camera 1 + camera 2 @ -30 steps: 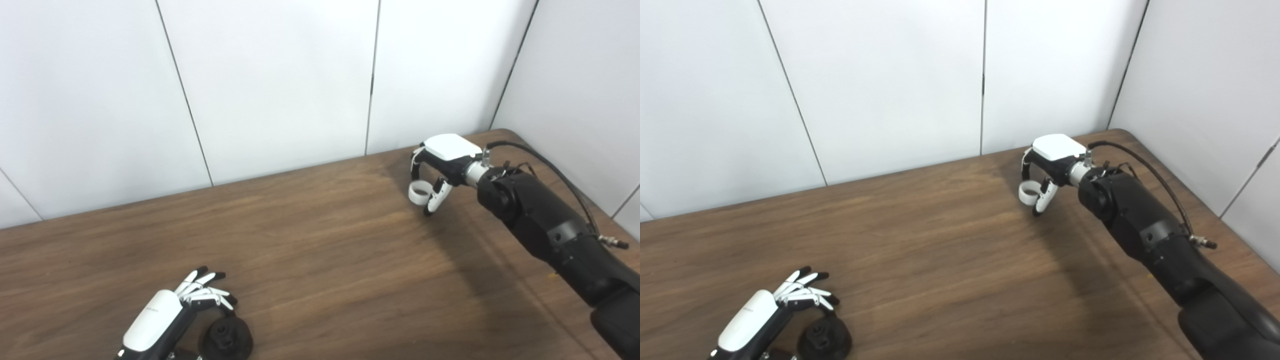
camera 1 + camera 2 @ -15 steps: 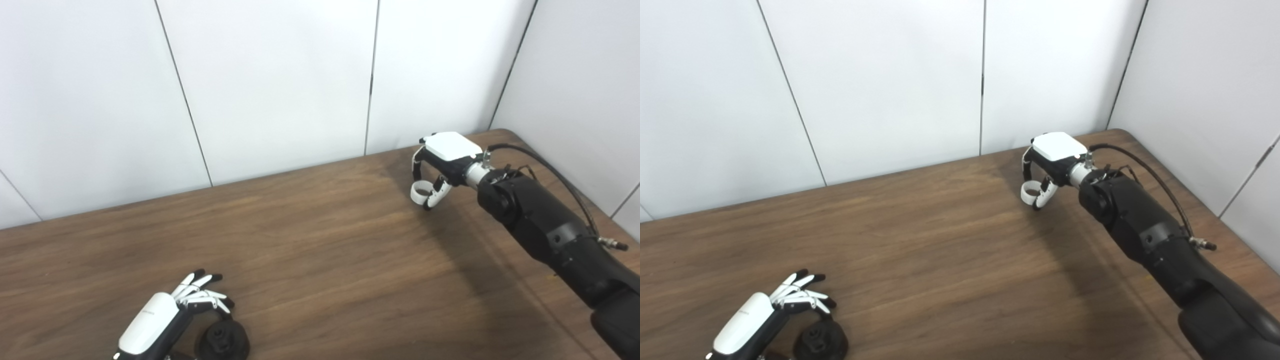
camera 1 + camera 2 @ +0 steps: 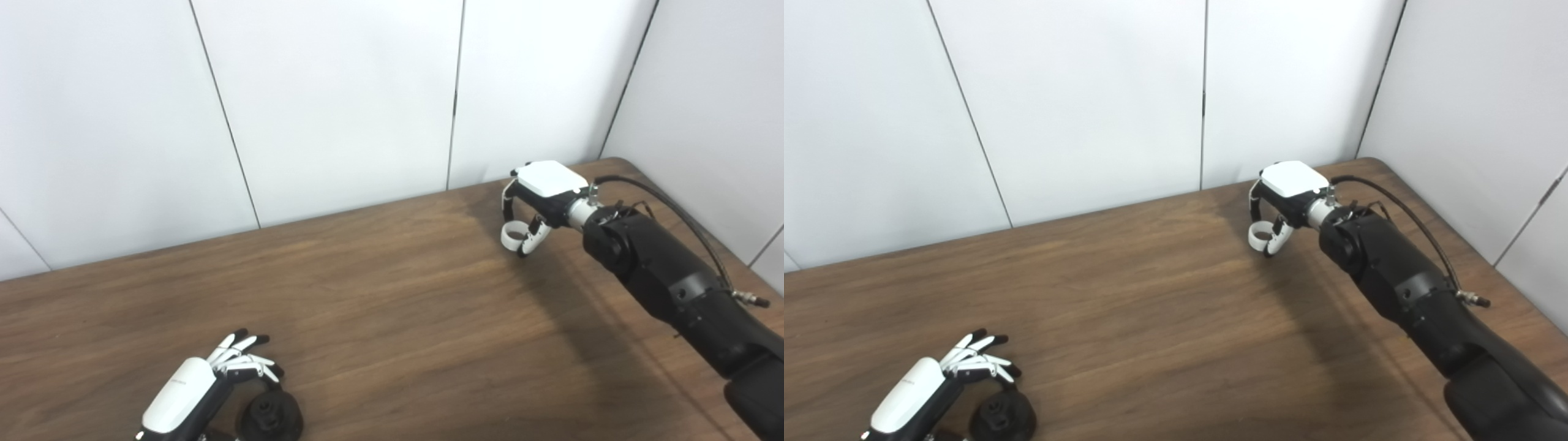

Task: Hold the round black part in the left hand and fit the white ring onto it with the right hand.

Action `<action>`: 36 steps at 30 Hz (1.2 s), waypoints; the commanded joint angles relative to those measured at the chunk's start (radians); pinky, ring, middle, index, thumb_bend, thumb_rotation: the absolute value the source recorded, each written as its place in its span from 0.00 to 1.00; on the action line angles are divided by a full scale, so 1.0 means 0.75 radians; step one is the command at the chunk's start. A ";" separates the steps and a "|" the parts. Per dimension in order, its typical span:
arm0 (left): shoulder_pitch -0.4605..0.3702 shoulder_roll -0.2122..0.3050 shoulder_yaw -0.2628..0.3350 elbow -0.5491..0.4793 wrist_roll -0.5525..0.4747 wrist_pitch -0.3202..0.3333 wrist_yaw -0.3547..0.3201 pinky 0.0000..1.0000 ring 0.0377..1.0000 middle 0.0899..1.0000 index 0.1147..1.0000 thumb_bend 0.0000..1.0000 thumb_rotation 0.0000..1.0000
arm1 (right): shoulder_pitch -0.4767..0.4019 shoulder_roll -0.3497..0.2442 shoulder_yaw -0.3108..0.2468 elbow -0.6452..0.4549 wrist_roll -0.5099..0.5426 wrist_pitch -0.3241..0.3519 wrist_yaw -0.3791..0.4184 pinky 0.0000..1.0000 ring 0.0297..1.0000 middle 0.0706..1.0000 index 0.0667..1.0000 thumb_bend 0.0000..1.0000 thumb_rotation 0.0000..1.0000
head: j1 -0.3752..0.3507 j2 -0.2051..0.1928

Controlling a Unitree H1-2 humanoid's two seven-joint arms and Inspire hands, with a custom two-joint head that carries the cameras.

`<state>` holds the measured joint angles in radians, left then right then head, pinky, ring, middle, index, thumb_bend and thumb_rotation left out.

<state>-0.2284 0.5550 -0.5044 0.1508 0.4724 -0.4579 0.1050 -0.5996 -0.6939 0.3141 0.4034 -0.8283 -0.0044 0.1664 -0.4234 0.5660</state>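
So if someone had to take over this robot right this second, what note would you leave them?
Left robot hand: at the near left of the wooden table, holding the round black part between fingers and thumb. Already gripped, as far as I can see.
Right robot hand: at the far right, fingers and thumb closed around the white ring. Whether the ring is off the table is unclear.
Done: ring pinched.
Left: keep holding the black part with the left robot hand, carry the ring across, fit it on.
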 commanded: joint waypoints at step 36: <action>-0.115 -0.108 -0.058 0.145 0.057 -0.016 0.065 1.00 0.90 0.65 0.42 0.52 0.06 | -0.111 0.046 -0.032 -0.533 0.082 -0.155 0.208 1.00 0.95 0.73 0.44 0.53 0.14 | 0.093 0.011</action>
<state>-0.3082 0.4864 -0.5372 0.2450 0.5056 -0.4691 0.1590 -0.6229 -0.6465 0.3127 0.0437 -0.7854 -0.0950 0.3255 -0.3590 0.5706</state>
